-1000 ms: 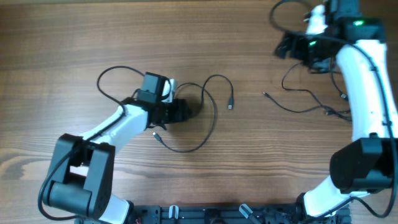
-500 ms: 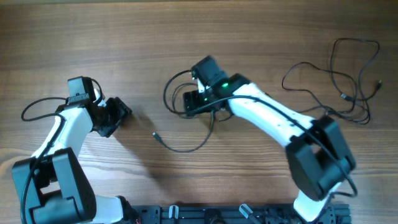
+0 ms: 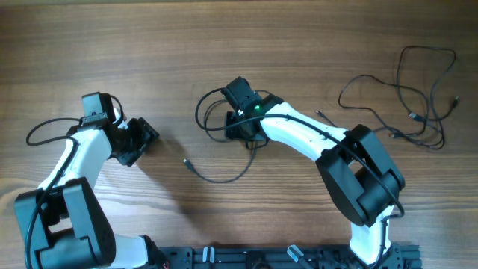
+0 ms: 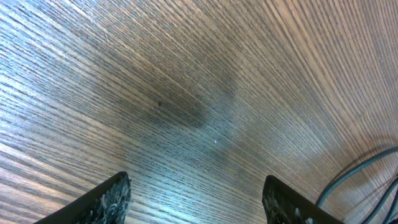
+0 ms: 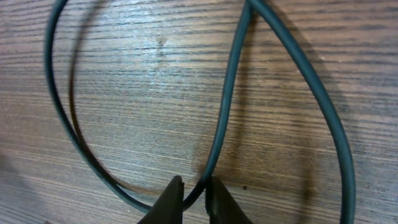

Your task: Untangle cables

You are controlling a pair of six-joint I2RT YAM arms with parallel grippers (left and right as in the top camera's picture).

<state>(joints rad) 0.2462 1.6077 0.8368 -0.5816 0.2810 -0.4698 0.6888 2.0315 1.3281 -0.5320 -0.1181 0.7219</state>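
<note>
Since half a second ago: right end effector (image 3: 237, 127) nudged slightly left at frame centre, and the right arm (image 3: 299, 134) has swung its elbow in. Left side and the cables look the same.

State now:
- Right end effector: jaws nearly together. In the right wrist view, a single strand of the looped cable (image 3: 199, 116) lies between the closing fingertips (image 5: 171, 199), not yet pinched.
- Left end effector (image 4: 198, 202): jaws wide apart, nothing but bare wood between them. It sits at the left of the overhead frame, well apart from the loop.
- Looped cable is at centre and curls around the right end effector. The lower strand (image 3: 220, 180) sits just below it, with its plug end (image 3: 185, 160) pointing left. Can't tell if the two are one cord.
- The cable pile (image 3: 426, 131) is at the right of the frame, untouched.

Risks, my read:
- The grip would be on the very tips, so any sideways pull could pop the strand out.
- Nothing anchors the other end. A pull probably drags the whole loop across the surface (image 3: 89, 45) instead of opening it.
- The loop wraps close to the wrist, so lifting could snag it on the end effector body or cinch the crossing tighter.
- The lower strand may get towed along and re-cross.

Containers: none in view. All cables lie directly on the surface.
</note>
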